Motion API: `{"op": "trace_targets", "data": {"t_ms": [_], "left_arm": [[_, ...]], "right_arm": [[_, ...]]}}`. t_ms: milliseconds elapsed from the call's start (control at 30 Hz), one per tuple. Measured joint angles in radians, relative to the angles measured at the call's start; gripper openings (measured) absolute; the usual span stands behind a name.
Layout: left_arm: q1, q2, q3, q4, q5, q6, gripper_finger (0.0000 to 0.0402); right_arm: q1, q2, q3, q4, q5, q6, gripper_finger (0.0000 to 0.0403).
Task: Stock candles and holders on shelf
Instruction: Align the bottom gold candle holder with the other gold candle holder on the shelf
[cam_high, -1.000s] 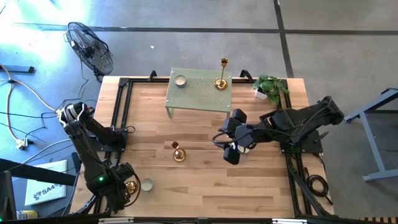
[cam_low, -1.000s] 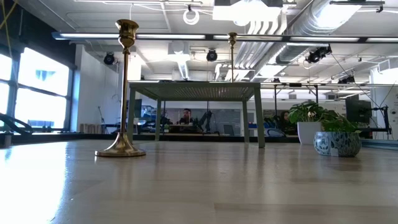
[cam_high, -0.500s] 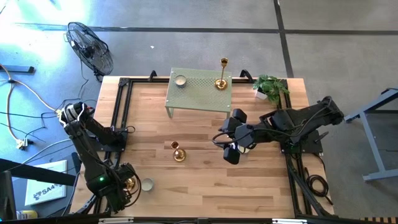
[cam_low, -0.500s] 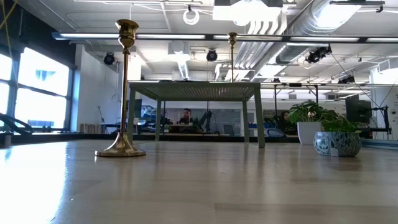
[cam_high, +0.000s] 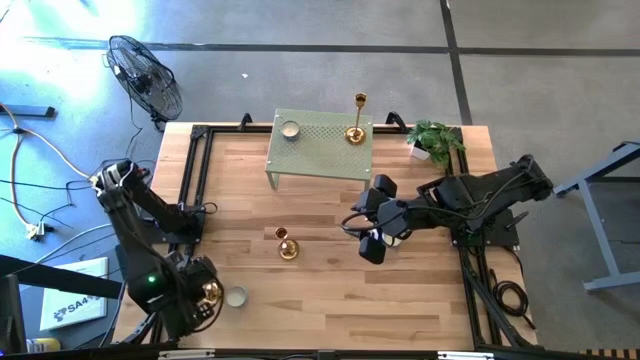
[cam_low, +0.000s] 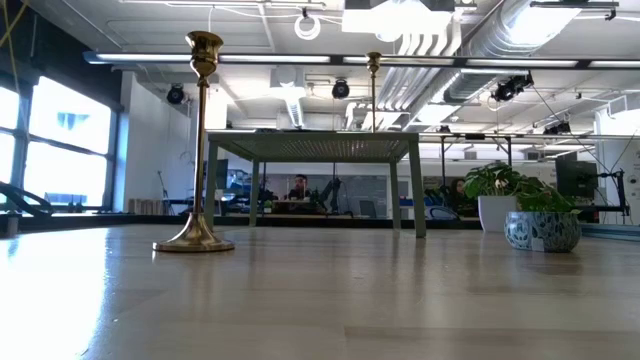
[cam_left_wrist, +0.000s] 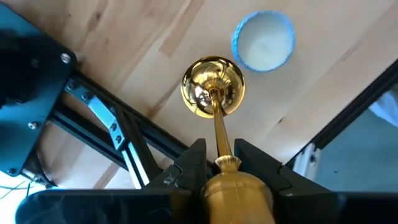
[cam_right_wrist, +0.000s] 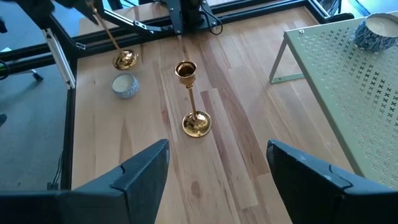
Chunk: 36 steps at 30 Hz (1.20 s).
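My left gripper (cam_high: 205, 296) is at the table's near left corner, pointing down and shut on a gold holder (cam_left_wrist: 212, 87). A pale candle (cam_left_wrist: 264, 40) lies on the wood right beside the holder's base. A second holder (cam_high: 287, 246) stands upright on its round base mid-table. The sage-green shelf (cam_high: 322, 160) stands on its legs at the far middle; a candle (cam_high: 290, 129) and a tall holder (cam_high: 356, 128) stand on its top. My right gripper (cam_high: 372, 243) hovers open right of centre, above the table, with nothing between its fingers. My left gripper pinches the holder's thin stem at its top (cam_left_wrist: 222, 149), just under the candle cup, between its two fingers. The fingers come from above, pointing down. The holder hangs below them, slightly tilted, base (cam_right_wrist: 125, 60) downward; I cannot tell whether the base clears the wood.
A potted plant (cam_high: 435, 140) stands at the far right corner. Black frame rails (cam_high: 195, 170) run along the table's left and right sides. A fan (cam_high: 145, 75) stands on the floor beyond the far left corner. Bare wood lies between the shelf and the near edge.
My left gripper has risen a little at the near left corner, taking the gold holder with it. The candle beside it has stayed where it was.
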Motion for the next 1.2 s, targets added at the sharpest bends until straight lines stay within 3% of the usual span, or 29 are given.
{"op": "trace_targets", "data": {"t_ms": [167, 300, 567, 833, 1100, 1200], "left_arm": [[0.000, -0.005, 0.120, -0.112, -0.030, 0.009, 0.0085], [0.000, -0.018, 0.196, -0.133, -0.103, 0.052, 0.0071], [0.017, -0.039, 0.282, -0.134, -0.305, 0.157, 0.0076], [0.141, -0.039, 0.357, -0.113, -0.360, 0.417, 0.0071], [0.281, -0.039, 0.411, -0.016, -0.368, 0.713, 0.0071], [0.321, -0.037, 0.434, 0.034, -0.351, 0.812, 0.0073]], "right_arm": [[0.003, 0.000, 0.000, 0.000, -0.004, -0.003, 0.0264], [0.022, 0.000, 0.000, 0.000, 0.034, -0.004, 0.0264], [0.080, 0.000, 0.000, 0.093, 0.247, -0.006, 0.0264], [0.089, 0.017, 0.000, 0.257, 0.325, -0.077, 0.0264], [0.077, 0.061, 0.000, 0.348, 0.243, -0.135, 0.0264], [0.070, 0.083, 0.000, 0.347, 0.260, -0.141, 0.0264]]}}
